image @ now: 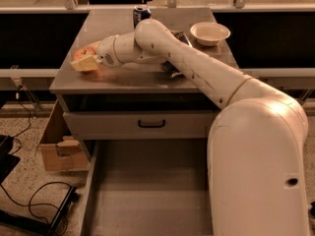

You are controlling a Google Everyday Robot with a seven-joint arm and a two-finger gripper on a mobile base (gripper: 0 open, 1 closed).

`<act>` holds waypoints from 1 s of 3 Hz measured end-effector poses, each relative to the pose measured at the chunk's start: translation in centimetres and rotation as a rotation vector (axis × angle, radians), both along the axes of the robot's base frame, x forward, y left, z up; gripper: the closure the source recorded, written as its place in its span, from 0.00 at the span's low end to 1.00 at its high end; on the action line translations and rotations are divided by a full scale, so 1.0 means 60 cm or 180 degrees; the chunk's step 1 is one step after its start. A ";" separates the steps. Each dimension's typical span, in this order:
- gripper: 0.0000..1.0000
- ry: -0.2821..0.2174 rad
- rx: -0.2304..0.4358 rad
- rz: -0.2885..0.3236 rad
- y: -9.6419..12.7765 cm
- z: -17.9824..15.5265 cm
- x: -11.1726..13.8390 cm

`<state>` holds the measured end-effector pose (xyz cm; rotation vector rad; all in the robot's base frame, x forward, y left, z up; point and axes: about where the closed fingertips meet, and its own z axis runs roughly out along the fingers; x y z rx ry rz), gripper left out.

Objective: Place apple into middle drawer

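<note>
The apple [84, 51], small and red-orange, sits at the left edge of the grey counter [128, 77]. My gripper [84, 60] reaches across the counter from the right. Its yellowish fingers [82, 64] are opening around the apple, with one finger in front hiding the apple's lower half. The middle drawer [147, 191] is pulled out wide below the counter, and its flat grey floor is bare. My white arm covers the drawer's right part.
A white bowl [209, 32] stands at the counter's back right and a soda can [141, 14] at the back middle. A dark bag [171, 67] lies behind my arm. A grey drawer front with a black handle [151, 124] sits above the open drawer. A cardboard box [58, 151] and cables lie on the floor to the left.
</note>
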<state>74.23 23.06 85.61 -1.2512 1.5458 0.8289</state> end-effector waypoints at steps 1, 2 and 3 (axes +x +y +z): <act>0.12 0.0000 0.0000 0.0000 0.000 0.001 0.000; 0.00 0.0000 0.0000 0.0000 0.000 0.001 0.000; 0.19 0.0007 0.0000 0.0016 0.005 -0.001 -0.002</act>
